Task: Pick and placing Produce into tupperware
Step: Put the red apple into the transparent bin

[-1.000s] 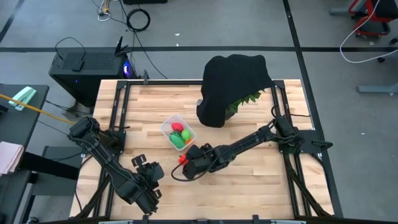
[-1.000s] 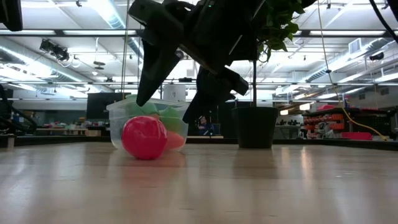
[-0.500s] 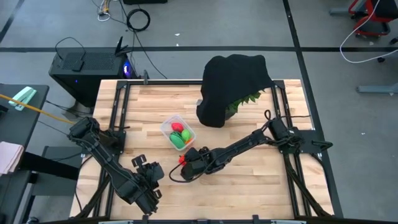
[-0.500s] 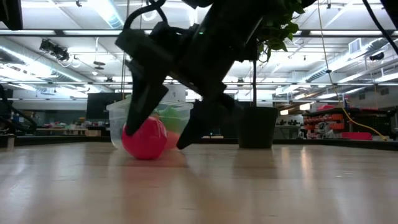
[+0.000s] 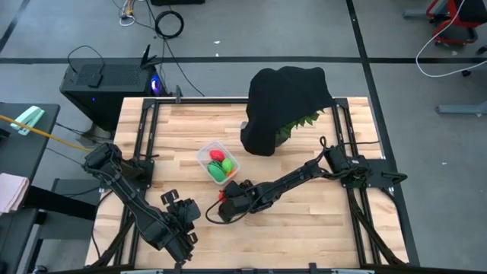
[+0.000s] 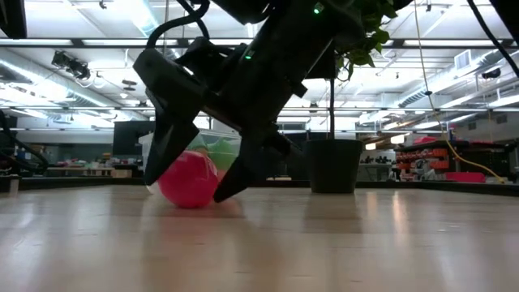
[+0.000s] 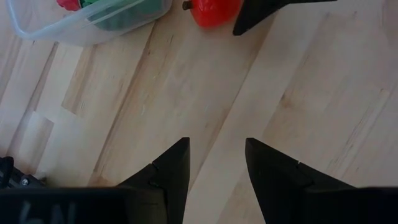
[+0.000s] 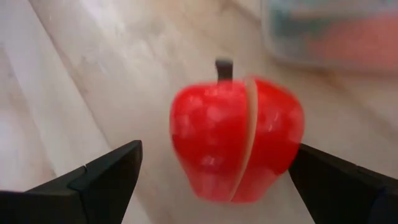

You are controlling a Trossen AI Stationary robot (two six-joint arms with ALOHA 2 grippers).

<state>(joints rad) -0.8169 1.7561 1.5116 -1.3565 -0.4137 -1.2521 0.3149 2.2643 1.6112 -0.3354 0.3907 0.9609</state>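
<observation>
A red toy apple (image 8: 236, 137) with a dark stem stands on the wooden table, just near of the tupperware (image 5: 216, 162); it also shows in the low view (image 6: 188, 178) and the high view (image 5: 223, 195). The clear box holds red, green and orange toys. My right gripper (image 6: 188, 180) is open and low at the table, one finger on each side of the apple. My left gripper (image 7: 217, 162) is open and waits near the table's near-left edge, over bare wood, facing the apple (image 7: 211, 11) and the tupperware (image 7: 93, 18). My right gripper comes at the apple slanting down from the table's right side. One finger (image 8: 106, 174) stands clear of it with a visible gap. The other finger (image 8: 336, 180) meets the apple's outline in the wrist view; whether it touches, I cannot tell. The apple rests on the table.
A black cloth (image 5: 285, 106) covers a potted plant with spiky green leaves at the table's far side; its pot (image 6: 334, 165) stands behind the gripper. Black frame rails (image 5: 358, 205) run along the left and right table edges. Bare wood lies near of the apple.
My right gripper has come down and shifted a little toward the table's left, from above the apple until its fingertips stand beside it close to the table. The apple has stayed where it was.
</observation>
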